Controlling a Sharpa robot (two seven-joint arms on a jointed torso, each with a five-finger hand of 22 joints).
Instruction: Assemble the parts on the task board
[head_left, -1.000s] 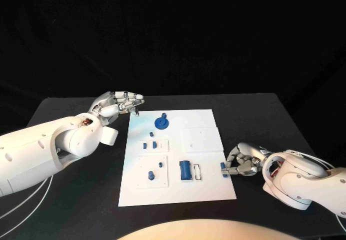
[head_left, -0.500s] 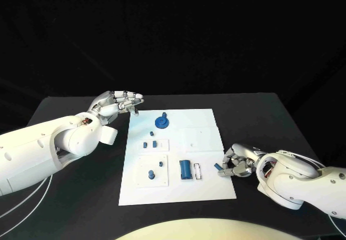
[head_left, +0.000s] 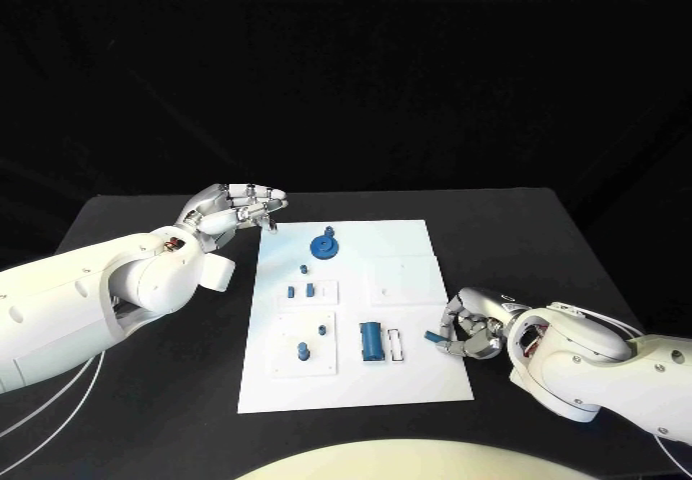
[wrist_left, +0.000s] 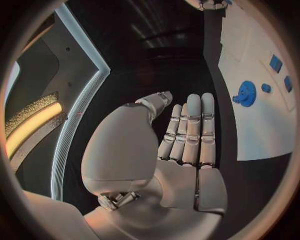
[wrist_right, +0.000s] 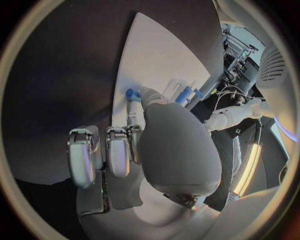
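Note:
The white task board (head_left: 404, 250) lies in the middle of the black table. On it are a blue disc with a knob (head_left: 325, 243), a blue cylinder (head_left: 371, 340), a blue peg (head_left: 303, 350) and several smaller blue pieces. My right hand (head_left: 472, 335) is at the board's right edge, low over it, and pinches a small blue part (head_left: 433, 337) at its fingertips; the part (wrist_right: 132, 94) also shows in the right wrist view against the board (wrist_right: 156, 55). My left hand (head_left: 238, 207) hovers off the board's far left corner, fingers side by side (wrist_left: 189, 132), holding nothing.
A small white open frame (head_left: 395, 343) sits on the board just right of the blue cylinder, close to the held part. Bare black table (head_left: 534, 240) lies on both sides of the board. The blue disc (wrist_left: 245, 93) and board (wrist_left: 259, 120) appear beyond my left hand's fingers.
My right hand has barely moved at the board's right edge, still holding the small blue part. The left hand has stayed where it was.

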